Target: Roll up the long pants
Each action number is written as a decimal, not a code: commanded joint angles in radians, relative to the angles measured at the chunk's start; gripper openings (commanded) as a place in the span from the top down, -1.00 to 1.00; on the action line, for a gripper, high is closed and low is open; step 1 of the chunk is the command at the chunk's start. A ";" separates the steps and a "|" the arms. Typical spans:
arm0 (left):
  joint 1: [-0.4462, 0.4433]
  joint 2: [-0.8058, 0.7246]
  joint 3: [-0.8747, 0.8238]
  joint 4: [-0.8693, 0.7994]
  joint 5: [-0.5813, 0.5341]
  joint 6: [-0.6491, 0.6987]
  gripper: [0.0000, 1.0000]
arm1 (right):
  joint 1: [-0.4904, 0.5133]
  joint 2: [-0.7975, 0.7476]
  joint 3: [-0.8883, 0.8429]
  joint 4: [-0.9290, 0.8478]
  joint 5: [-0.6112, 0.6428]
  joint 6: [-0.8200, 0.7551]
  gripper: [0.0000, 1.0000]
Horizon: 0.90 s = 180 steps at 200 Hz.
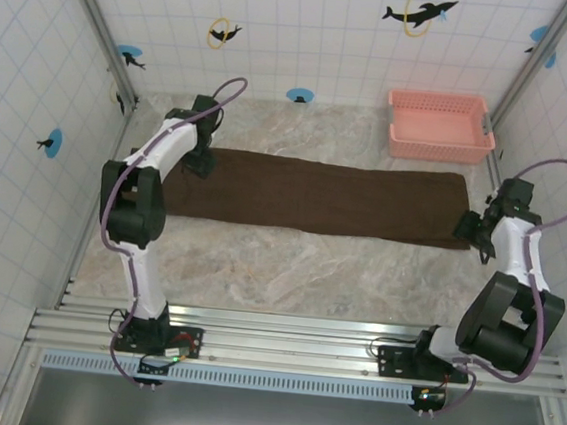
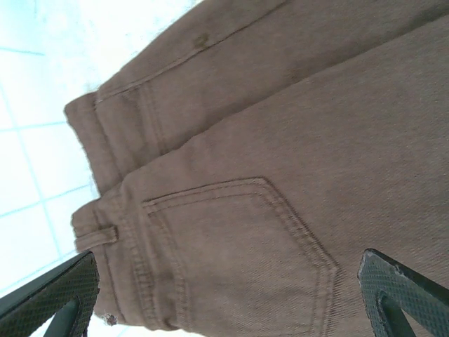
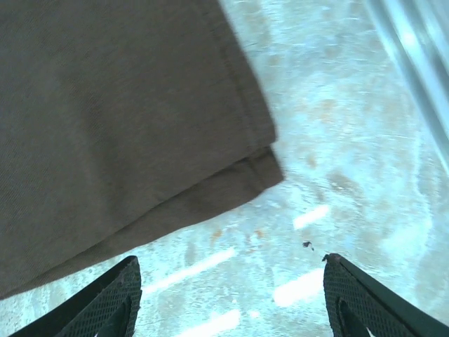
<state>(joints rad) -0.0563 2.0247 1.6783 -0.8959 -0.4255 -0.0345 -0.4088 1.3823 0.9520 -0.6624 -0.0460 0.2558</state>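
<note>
The white-and-black left arm (image 1: 157,165) rises from its base, folds at a dark elbow and stretches forward, with the wrist bent down. The left gripper (image 1: 200,159) at its end points downward, jaws spread wide. Its black cross-hatched fingers (image 2: 59,295) sit far apart at either side of the wrist view. The right arm (image 1: 514,265) folds the same way and leans outward. The right gripper (image 1: 468,227) is low, its dark textured fingertips (image 3: 372,298) less widely parted.

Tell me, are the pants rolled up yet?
No, the pants lie flat at full length across the table in the top view.
</note>
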 commanded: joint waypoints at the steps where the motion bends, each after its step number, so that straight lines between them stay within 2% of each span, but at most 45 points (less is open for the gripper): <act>1: 0.022 0.031 0.040 -0.048 0.048 -0.023 -0.94 | -0.062 0.002 -0.043 0.014 -0.067 0.044 -0.41; 36: 0.023 0.063 0.068 -0.064 0.077 -0.016 -0.94 | -0.122 0.073 -0.053 0.056 -0.144 0.068 -0.40; 56: 0.018 0.066 0.067 -0.063 0.143 -0.032 -0.94 | -0.123 0.113 -0.055 0.086 -0.167 0.077 -0.40; 117: -0.041 0.068 0.074 -0.086 0.218 -0.061 -0.94 | -0.119 0.235 -0.050 0.183 -0.184 0.116 -0.36; 180: -0.135 0.056 0.060 -0.100 0.238 -0.067 -0.94 | -0.109 0.334 -0.043 0.305 -0.224 0.185 -0.29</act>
<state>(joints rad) -0.1680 2.0789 1.7252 -0.9611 -0.2104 -0.0814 -0.5266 1.6676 0.9138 -0.4240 -0.2420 0.4000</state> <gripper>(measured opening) 0.971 0.648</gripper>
